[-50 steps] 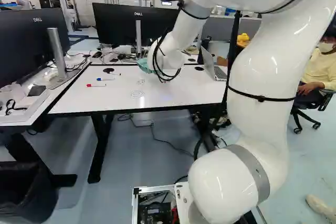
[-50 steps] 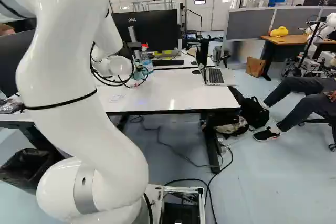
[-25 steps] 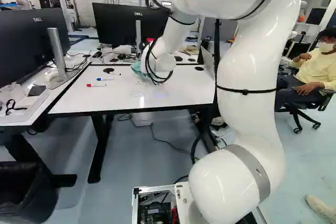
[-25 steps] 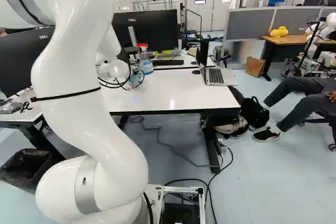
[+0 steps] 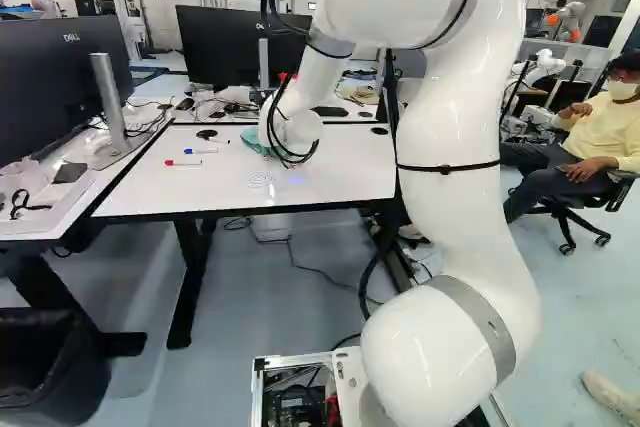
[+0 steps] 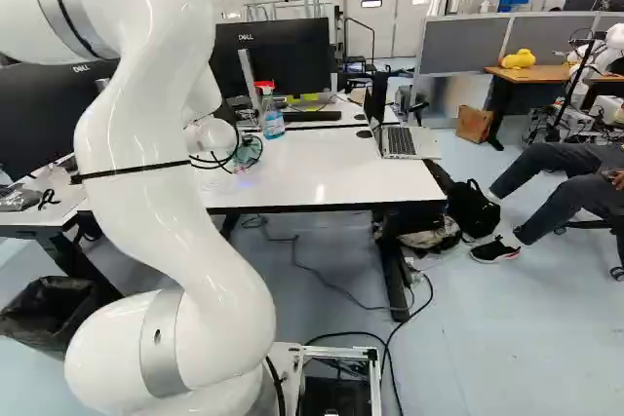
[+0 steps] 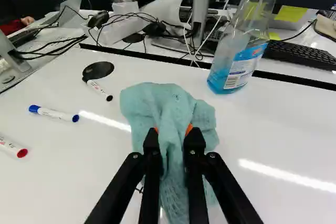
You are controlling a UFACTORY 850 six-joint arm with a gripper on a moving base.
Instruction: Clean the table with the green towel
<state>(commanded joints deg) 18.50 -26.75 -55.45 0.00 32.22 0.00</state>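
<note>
Gripper (image 7: 172, 135): I hold the green towel (image 7: 157, 100) pinched between both fingers.
Spray bottle (image 7: 242, 51): upright, one o'clock from the gripper.
Blue-capped marker (image 7: 54, 113): lying, ten o'clock.

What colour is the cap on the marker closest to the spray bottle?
Black; the cap shows best in the wrist view.

White wall (image 6: 390, 36) far ahead of the gripper (image 6: 246, 152), grey partitions (image 6: 463, 46) and wood-topped desk (image 6: 534, 74) to its right, blue-grey floor (image 6: 507, 338) lower than it
</note>
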